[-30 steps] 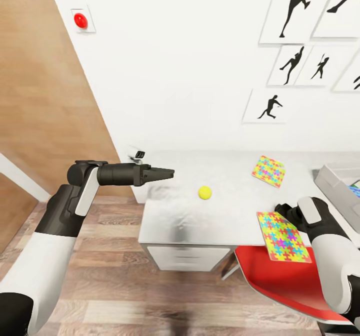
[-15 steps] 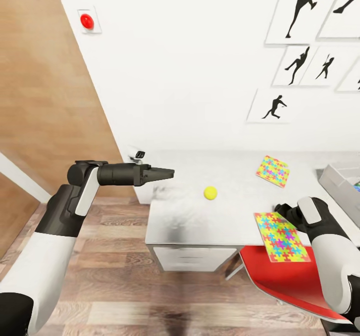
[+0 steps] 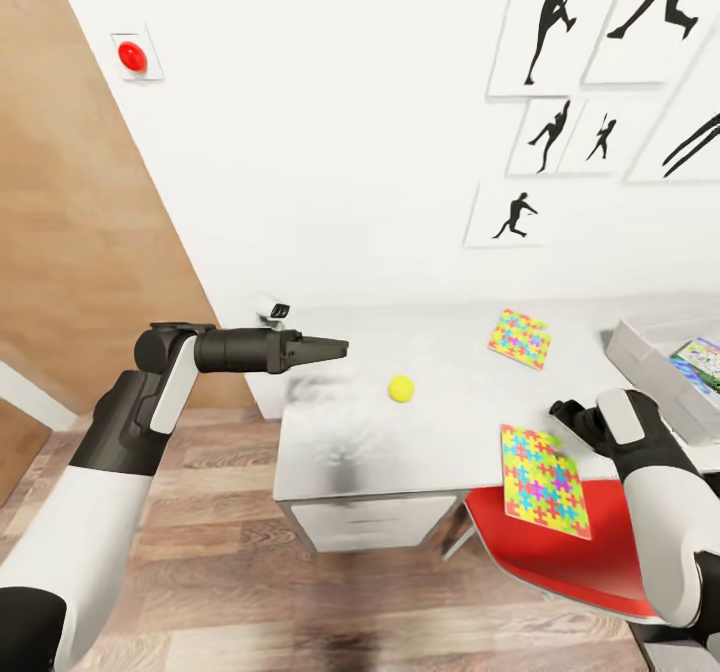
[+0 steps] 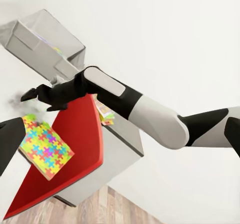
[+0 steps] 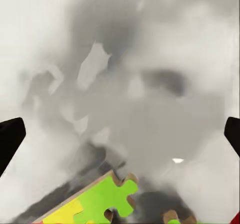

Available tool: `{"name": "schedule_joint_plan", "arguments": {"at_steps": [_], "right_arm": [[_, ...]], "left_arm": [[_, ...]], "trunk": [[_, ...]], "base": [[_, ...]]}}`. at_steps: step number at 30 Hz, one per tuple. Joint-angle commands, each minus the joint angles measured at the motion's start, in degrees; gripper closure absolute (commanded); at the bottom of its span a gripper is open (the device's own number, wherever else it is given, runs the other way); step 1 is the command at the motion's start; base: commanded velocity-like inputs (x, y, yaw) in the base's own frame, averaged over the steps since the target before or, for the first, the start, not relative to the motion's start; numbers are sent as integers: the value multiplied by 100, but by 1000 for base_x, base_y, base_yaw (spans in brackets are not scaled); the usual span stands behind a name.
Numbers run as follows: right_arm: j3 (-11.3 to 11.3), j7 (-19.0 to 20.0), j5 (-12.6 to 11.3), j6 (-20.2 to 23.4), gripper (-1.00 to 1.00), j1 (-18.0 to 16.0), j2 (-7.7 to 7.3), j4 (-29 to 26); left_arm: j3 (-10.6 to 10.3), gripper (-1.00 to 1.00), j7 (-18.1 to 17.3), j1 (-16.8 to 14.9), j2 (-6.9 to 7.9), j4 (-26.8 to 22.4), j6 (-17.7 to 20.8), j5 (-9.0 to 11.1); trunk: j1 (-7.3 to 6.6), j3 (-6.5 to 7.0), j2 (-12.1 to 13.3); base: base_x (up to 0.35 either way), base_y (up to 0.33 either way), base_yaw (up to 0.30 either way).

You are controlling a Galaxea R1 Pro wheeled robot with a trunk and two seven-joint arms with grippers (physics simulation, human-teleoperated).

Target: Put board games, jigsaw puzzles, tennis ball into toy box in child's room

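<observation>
The tennis ball point(image 3: 401, 388) lies on the left part of the pale table point(image 3: 340, 442). One jigsaw puzzle point(image 3: 520, 338) lies flat near the wall. The other jigsaw puzzle point(image 3: 543, 467) hangs over the table's front edge, above a red chair. My right gripper point(image 3: 561, 415) is open, low over the tabletop just beside that puzzle's far corner point(image 5: 102, 201). My left gripper point(image 3: 335, 348) hovers open above the table's left end, holding nothing. The grey toy box point(image 3: 645, 352) sits at the table's right end with a printed board game point(image 3: 700, 362) inside. The left wrist view shows the right gripper point(image 4: 35, 98), the puzzle point(image 4: 45, 146) and the toy box point(image 4: 42, 36).
A red chair point(image 3: 570, 552) is tucked under the table's right front. Drawers point(image 3: 365, 525) sit below the tabletop. A white wall with black silhouette pictures point(image 3: 545, 137) backs the table. Wood-plank floor point(image 3: 220, 572) lies to the left and in front.
The whole picture has shifted, so the camera moved: the table and pictures slid left and more of the toy box shows. Both arms keep their pose.
</observation>
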Motion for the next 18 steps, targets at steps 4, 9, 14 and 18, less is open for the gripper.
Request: {"name": "schedule_joint_plan", "arguments": {"at_steps": [4,9,14,18], "right_arm": [[5,-92,-53,192,-100,4,44,-572],[8,-189,-54,471,-100,16,73,-1085],[9,-226,-62,735,-100,141,80,-1564],[9,-212,-98,1176,-100,364,91,-2187]], "left_arm": [[-3,-100,-8,2,11,-1,41,21],[-3,-100,-16,12,135,-10,41,36],[-3,-100,-50,34,296,-17,41,55],[-1,-100,-69,99,436,-18,41,83]], "trunk": [[4,19,-10],[4,55,-10],[4,90,-10],[4,119,-10]], "base": [[0,0,-182],[0,0,-182],[0,0,-182],[0,0,-184]]}}
